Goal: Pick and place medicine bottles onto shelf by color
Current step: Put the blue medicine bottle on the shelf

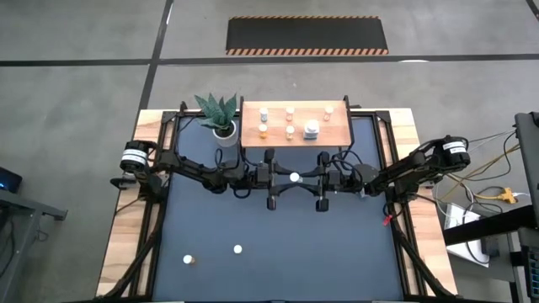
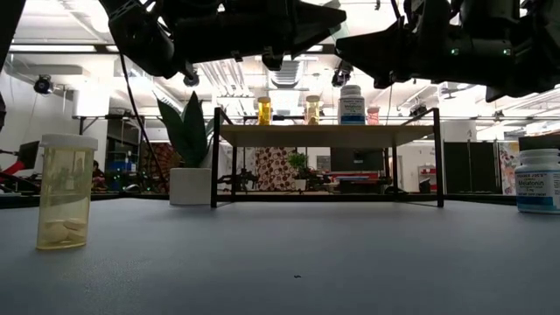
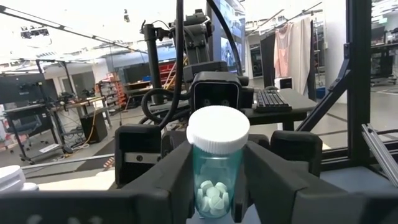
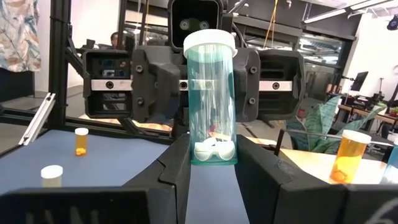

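Note:
A medicine bottle (image 1: 295,178) with a clear teal body, a white cap and white pills stands upright in the air over the table's middle. My left gripper (image 1: 282,178) reaches it from the table's left and my right gripper (image 1: 308,178) from the right, and both are shut on it. The shelf (image 1: 295,123) stands on its black legs at the far edge with several bottles on its board. Two small bottles (image 1: 238,249) (image 1: 189,260) stand on the tabletop near the front left. My left gripper pinches the bottle's upper body (image 3: 214,165), just under the cap, between its two fingers. The fingers come about level from the table's left. The bottle stands upright, clear of the table. My right gripper pinches the bottle's lower body (image 4: 213,146) near its base between its two fingers. They come about level from the table's right, opposite the other gripper. The bottle stands upright with its cap up, lifted clear.
A white plant pot (image 1: 223,135) with a spiky plant stands left of the shelf. In the low view a yellow bottle (image 2: 63,192) stands near left and a white bottle (image 2: 537,179) at the right. The dark tabletop (image 1: 337,244) has free room at the front right.

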`<move>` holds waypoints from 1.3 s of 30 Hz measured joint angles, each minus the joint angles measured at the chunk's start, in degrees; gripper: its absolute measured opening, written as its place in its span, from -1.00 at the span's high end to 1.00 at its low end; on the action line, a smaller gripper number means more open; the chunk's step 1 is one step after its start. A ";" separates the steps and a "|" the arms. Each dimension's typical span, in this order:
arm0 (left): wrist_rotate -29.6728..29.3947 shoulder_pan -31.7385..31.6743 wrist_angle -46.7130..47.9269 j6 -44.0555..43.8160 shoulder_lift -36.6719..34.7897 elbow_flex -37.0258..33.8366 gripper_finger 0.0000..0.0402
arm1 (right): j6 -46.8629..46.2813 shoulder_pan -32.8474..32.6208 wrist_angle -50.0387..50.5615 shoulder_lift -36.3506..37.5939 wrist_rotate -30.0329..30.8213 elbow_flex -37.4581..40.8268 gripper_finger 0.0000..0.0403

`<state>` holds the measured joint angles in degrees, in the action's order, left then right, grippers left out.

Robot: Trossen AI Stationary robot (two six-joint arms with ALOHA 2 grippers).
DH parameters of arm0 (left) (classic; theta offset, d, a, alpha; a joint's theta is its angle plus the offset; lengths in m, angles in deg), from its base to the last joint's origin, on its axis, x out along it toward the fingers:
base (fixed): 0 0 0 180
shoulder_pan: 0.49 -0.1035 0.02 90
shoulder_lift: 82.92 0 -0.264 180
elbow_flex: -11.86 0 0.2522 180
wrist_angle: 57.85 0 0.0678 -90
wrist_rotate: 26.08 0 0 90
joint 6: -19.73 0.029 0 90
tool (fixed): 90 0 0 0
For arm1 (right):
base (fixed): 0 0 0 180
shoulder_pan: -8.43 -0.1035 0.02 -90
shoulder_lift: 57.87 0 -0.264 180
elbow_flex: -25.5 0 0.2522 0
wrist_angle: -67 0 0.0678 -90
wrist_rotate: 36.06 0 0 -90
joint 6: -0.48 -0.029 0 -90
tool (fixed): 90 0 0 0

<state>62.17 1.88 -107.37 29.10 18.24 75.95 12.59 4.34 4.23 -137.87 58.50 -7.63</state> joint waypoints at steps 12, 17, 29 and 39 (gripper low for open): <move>-0.01 0.00 -0.09 -0.02 0.00 -0.09 0.54 | -0.03 -0.02 -0.02 0.00 0.00 0.00 0.50; -0.33 -0.17 -0.21 -2.07 -0.04 0.00 0.40 | -2.05 0.00 -0.57 0.07 0.07 0.00 0.50; -0.58 -0.49 0.35 0.34 -0.04 -0.04 0.11 | -4.13 0.00 -0.44 0.00 0.07 0.00 0.50; -0.60 -0.50 0.91 0.89 -0.04 -0.09 0.11 | -3.40 0.00 -0.92 0.07 0.07 -0.06 0.50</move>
<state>61.57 1.38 -106.46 29.99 18.20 75.86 9.19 4.34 3.31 -137.81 58.56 -7.70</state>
